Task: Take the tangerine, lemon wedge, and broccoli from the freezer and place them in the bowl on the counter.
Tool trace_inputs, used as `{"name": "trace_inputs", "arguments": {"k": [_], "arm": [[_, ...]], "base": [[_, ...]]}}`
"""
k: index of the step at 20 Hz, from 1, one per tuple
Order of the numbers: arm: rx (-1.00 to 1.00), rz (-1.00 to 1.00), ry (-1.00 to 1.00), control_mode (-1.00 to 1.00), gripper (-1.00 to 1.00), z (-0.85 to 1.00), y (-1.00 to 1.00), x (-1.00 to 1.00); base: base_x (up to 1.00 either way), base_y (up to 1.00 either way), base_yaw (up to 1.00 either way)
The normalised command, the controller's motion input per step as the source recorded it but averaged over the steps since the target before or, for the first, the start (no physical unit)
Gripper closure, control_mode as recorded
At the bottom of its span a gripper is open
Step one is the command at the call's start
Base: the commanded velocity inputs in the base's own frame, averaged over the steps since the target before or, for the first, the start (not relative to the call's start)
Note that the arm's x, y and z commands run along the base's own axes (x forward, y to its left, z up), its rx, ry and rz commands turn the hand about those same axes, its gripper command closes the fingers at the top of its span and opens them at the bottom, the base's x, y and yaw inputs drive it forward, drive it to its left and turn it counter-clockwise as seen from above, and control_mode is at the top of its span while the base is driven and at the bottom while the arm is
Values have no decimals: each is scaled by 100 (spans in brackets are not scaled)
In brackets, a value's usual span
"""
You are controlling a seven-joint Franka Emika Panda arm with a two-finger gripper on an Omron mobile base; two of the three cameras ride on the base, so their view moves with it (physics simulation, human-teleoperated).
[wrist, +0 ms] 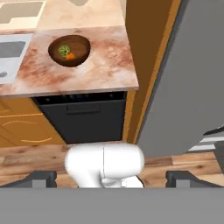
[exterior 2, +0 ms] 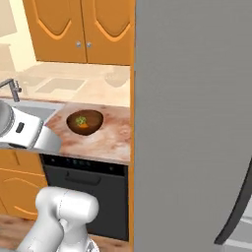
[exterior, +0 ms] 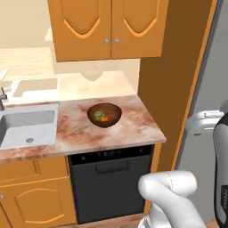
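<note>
Holding green and orange pieces, dark-brown bowl (exterior: 104, 114)

The counter (exterior: 129, 116) looked like polished stone, marbled in reddish-brown and cream with a faint sheen. The bowl (exterior: 104, 114) had a smooth, dark wood-look finish. The upper cabinets (exterior: 109, 24) and lower cabinets (exterior: 31, 196) showed a satin orange wood surface with small metal knobs (exterior: 111, 41). The sink (exterior: 27, 124) appeared as matt grey, with a metal-looking tap (exterior: 2, 95). The dishwasher (exterior: 111, 182) front was matt black. The freezer (exterior 2: 192, 123) door was flat, matt grey. The floor (wrist: 30, 157) resembled wooden planks.
</note>
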Motion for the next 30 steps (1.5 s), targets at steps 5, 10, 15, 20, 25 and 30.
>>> {"name": "trace_inputs", "arguments": {"k": [5, 10, 15, 20, 25, 30], "arm": [[0, 0, 0, 100, -100, 0, 0, 0], [0, 0, 0, 100, -100, 0, 0, 0], [0, 0, 0, 100, -100, 0, 0, 0], [0, 0, 0, 100, -100, 0, 0, 0], [0, 0, 0, 100, -100, 0, 0, 0], [0, 0, 0, 100, -100, 0, 0, 0]], "base": [[0, -100, -2], [2, -98, 0], [37, -76, 0], [60, -47, 12], [43, -46, 14], [-1, -76, 1]]}}
